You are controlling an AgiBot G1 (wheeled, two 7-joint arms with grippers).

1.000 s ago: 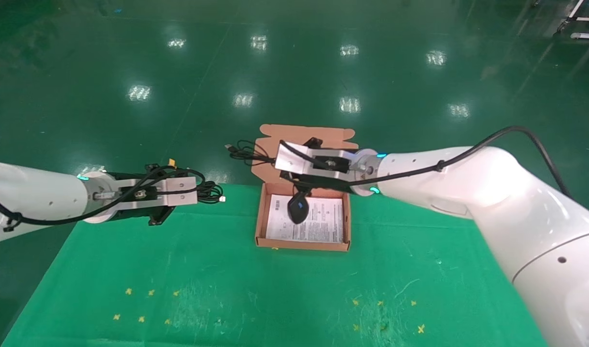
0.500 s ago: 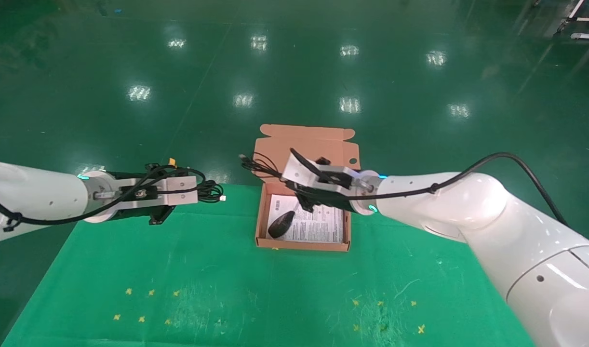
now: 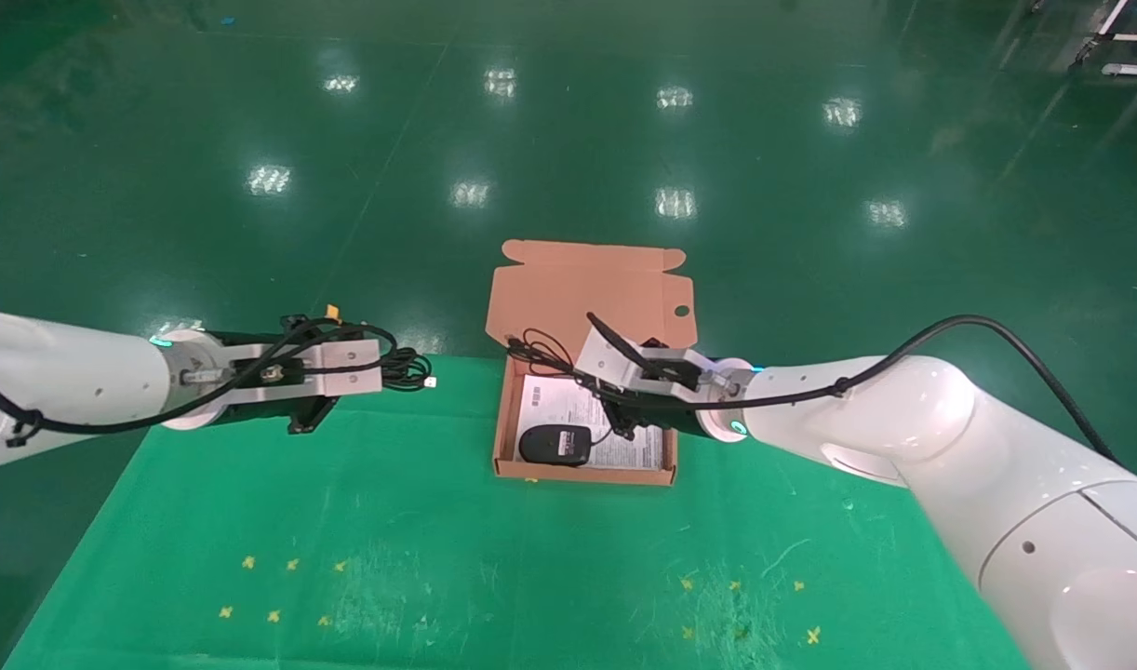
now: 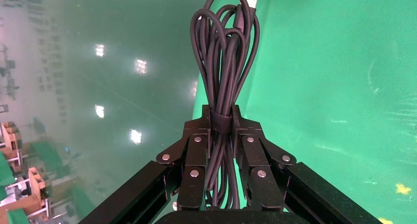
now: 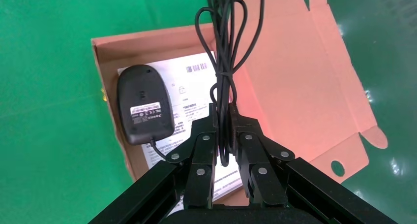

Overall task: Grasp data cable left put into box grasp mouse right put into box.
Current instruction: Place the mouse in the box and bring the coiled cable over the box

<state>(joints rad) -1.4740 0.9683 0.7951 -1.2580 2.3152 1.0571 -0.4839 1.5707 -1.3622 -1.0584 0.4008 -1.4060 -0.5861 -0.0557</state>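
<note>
Two white arms reach in from the frame's side edges in the head view, both stretched nearly level toward the middle. The left gripper [image 3: 382, 370], at centre left over the far edge of the green mat [image 3: 420, 530], points right toward the box [image 3: 505, 409]; in the left wrist view its black fingers [image 4: 196, 150] are pinched together on the tied middle of the data cable [image 4: 226, 61], whose loops fan out past the fingertips with the silver USB plug at their far end. The right gripper [image 3: 615, 409] comes in from the lower right, forearm angled up and left, wrist hanging over the right part of the box. Its fingers [image 5: 246, 145] are closed on the bunched mouse cord [image 5: 223, 47], which loops out toward the upright lid flap [image 3: 592, 293]. That flap stands at the back of the box and has one small round hole near its right edge. The mouse [image 3: 556, 445] lies in the box's front left corner on a printed sheet [image 3: 555, 405], touching it, belly up in the right wrist view, showing a white label with a barcode whose print is too small to read. The sheet carries a barcode and lines of fine text, also illegible.
</note>
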